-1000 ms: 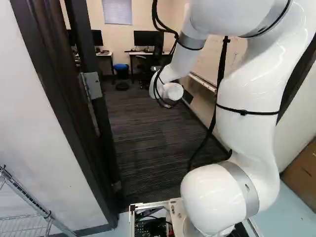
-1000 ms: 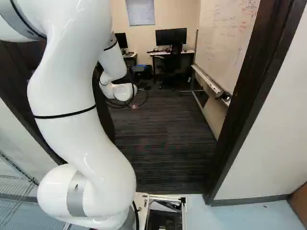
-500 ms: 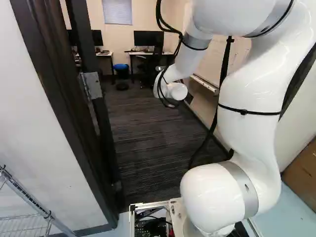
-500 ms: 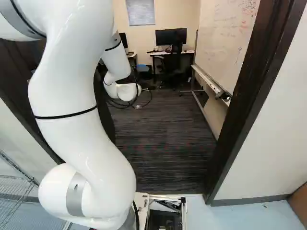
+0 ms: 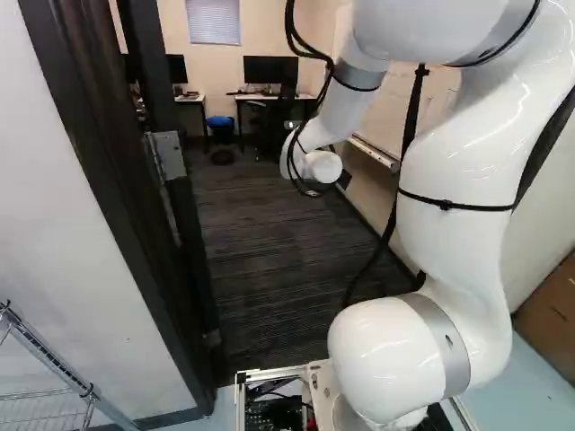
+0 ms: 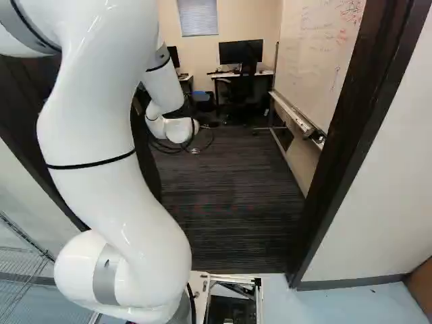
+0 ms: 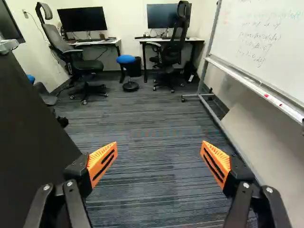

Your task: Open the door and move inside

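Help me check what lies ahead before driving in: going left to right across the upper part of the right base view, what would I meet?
The robot's white arm, window blind, large monitor, whiteboard, dark door frame, pale wall.

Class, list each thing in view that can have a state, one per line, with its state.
Dark flat door, open
Black two-fingered tool with orange pads, open
White slatted window blind, lowered
Black rectangular monitors, screens dark
White rectangular board, written on
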Tool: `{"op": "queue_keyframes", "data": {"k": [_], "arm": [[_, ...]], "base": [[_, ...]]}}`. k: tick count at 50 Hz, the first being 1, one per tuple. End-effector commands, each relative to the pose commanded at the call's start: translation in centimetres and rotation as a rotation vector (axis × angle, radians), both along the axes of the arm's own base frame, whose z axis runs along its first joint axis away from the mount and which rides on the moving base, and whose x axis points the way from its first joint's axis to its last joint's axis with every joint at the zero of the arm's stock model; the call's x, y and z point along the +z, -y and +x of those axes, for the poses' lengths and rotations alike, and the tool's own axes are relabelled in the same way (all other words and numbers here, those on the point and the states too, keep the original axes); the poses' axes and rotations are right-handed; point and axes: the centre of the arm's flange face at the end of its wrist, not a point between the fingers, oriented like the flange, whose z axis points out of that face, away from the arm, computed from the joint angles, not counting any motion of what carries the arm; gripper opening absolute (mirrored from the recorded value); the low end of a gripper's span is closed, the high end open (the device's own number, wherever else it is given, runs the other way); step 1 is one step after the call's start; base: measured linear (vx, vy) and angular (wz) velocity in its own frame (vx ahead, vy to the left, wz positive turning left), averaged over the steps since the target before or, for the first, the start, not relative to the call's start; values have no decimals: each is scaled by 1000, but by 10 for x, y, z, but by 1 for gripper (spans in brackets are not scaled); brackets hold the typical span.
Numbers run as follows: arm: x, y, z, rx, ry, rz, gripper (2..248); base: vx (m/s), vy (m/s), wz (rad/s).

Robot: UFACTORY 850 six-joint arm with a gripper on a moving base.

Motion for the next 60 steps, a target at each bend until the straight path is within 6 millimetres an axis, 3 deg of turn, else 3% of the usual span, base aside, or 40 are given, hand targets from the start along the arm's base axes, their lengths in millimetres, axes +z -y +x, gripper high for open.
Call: {"op": "queue_keyframes", "data": {"k": [30, 60], "arm": [[0, 7, -44, -4, -3, -4, 247], [-9, 18, -127, -12, -9, -12, 247]], "base": [[0, 0, 0], [0, 0, 0]]}}
